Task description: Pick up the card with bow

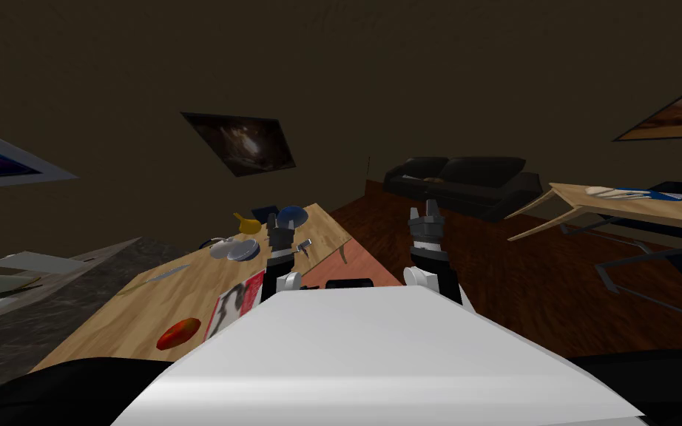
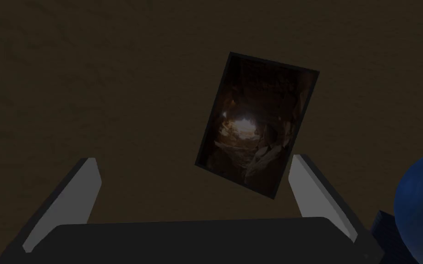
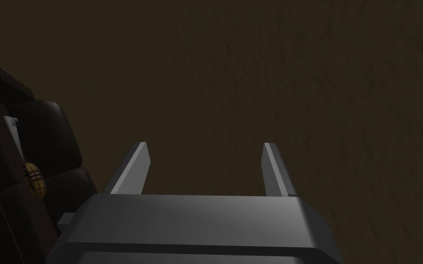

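Note:
The card (image 1: 233,306) lies flat on the wooden table (image 1: 147,303), close to my chest on the left; it is white with a red edge and a dark bow-like figure. My left gripper (image 1: 281,221) is raised above the far part of the table, well beyond the card. In the left wrist view this gripper (image 2: 193,159) is open with nothing between its fingers. My right gripper (image 1: 426,210) hangs over the dark wood floor to the right of the table, and it (image 3: 205,145) is open and empty too.
The table also carries a red oval object (image 1: 178,333), a knife (image 1: 166,274), grey plates (image 1: 234,249), a yellow item (image 1: 245,222) and a blue ball (image 1: 292,215). A black sofa (image 1: 465,181) stands at the far wall. Another wooden table (image 1: 628,201) is at the right.

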